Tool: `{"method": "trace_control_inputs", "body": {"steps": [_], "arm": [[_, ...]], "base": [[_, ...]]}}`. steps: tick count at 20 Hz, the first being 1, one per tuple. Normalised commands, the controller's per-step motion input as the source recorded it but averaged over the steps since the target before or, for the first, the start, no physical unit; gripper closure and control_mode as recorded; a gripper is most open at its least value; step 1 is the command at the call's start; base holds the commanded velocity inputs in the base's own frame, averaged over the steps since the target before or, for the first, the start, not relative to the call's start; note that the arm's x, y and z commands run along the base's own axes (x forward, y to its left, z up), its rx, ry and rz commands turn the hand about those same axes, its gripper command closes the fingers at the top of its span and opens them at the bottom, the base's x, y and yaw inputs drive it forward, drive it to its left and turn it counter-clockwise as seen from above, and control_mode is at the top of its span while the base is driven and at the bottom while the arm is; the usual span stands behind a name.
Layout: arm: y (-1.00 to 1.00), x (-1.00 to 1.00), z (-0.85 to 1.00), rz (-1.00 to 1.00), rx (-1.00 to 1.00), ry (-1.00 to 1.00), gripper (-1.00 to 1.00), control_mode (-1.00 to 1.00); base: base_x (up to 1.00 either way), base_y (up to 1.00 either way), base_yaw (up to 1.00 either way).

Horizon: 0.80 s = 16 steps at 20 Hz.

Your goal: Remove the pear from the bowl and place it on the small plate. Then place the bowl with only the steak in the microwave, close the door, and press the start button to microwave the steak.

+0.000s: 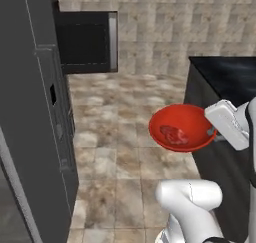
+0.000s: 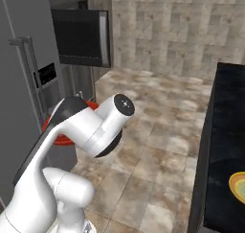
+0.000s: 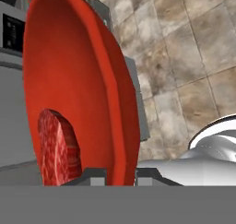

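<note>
My gripper (image 1: 212, 132) is shut on the right rim of the red bowl (image 1: 182, 121) and holds it in the air above the tiled floor, beside the black counter. The steak (image 1: 173, 135) lies in the bowl. In the hand view the bowl (image 3: 73, 80) stands on edge with the steak (image 3: 55, 149) low inside it, and the gripper (image 3: 120, 176) clamps its rim. The microwave door (image 1: 85, 43) juts open beyond the dark grey fridge, silver handle (image 1: 113, 42) on its free edge; the microwave's inside is hidden. The small plate (image 2: 238, 186) sits on the counter. The pear is out of view.
The tall dark grey fridge (image 1: 35, 137) fills the left side. The grey fridge (image 2: 24, 93) with its dispenser (image 2: 47, 75) stands beyond the arm. The black counter (image 1: 225, 77) runs along the right. Tiled floor (image 1: 125, 117) lies open between them.
</note>
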Motion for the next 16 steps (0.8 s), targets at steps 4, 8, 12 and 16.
{"method": "trace_control_inputs", "body": {"steps": [4,8,12,16], "arm": [[0.00,0.00,0.00,0.00,0.00,0.00,1.00,1.00],[0.00,0.00,0.00,0.00,0.00,0.00,1.00,1.00],[0.00,0.00,0.00,0.00,0.00,0.00,1.00,1.00],[0.00,0.00,0.00,0.00,0.00,0.00,1.00,1.00]], "base": [[1.00,0.06,-0.35],[1.00,0.00,-0.28],[1.00,-0.02,-0.15],[1.00,-0.19,0.00]]}}
